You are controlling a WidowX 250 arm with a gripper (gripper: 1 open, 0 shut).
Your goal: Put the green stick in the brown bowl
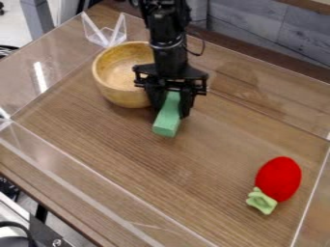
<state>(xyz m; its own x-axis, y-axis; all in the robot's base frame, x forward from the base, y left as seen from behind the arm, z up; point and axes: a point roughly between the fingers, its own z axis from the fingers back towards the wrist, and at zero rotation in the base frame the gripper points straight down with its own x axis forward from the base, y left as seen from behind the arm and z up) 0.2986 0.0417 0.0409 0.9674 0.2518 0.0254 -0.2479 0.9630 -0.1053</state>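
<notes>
The green stick [169,115] hangs tilted just above the table, its upper end pinched between the black fingers of my gripper [172,94], which is shut on it and points straight down. The brown bowl [126,73], round, light tan wood and empty, stands right beside the gripper on the left, its rim almost touching the fingers. The stick's lower end points toward the table's front, still outside the bowl.
A red toy [279,177] with a light-green leafy base [263,202] lies at the front right. A clear plastic piece [103,32] stands behind the bowl. Low transparent walls [26,145] ring the wooden table.
</notes>
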